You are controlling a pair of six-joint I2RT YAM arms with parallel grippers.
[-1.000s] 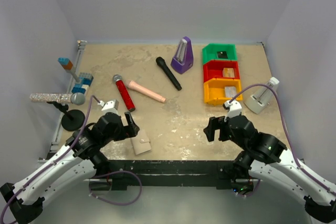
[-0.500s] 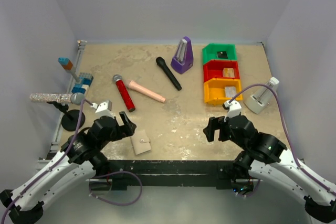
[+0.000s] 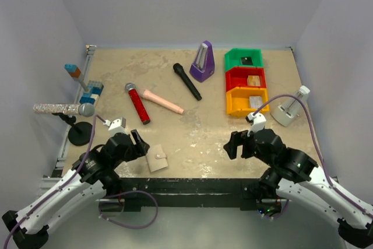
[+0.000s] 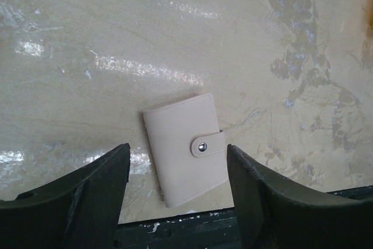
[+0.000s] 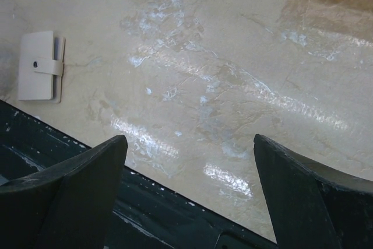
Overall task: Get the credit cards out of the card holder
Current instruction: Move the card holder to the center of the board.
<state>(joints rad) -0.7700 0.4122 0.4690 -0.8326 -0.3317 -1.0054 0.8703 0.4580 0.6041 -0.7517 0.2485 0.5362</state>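
The card holder (image 3: 156,158), a beige bifold held shut by its snap tab, lies flat near the table's front edge. In the left wrist view the card holder (image 4: 183,147) sits between and just beyond my two dark fingers, with a gap on each side. My left gripper (image 3: 139,143) (image 4: 178,154) is open and hovers over it, touching nothing. My right gripper (image 3: 232,143) (image 5: 189,141) is open and empty over bare table, well to the right; the card holder (image 5: 39,65) shows at its far left. The credit cards are hidden inside the shut holder.
Green (image 3: 245,58), red (image 3: 247,78) and yellow (image 3: 247,101) bins stand at the back right beside a purple metronome (image 3: 202,62). A black microphone (image 3: 187,81), a red microphone (image 3: 137,102) and a pink cylinder (image 3: 163,101) lie mid-table. A glitter microphone on a stand (image 3: 61,109) is at the left.
My left gripper has come down slightly, and its jaws have narrowed a little. The right gripper has shifted slightly left.
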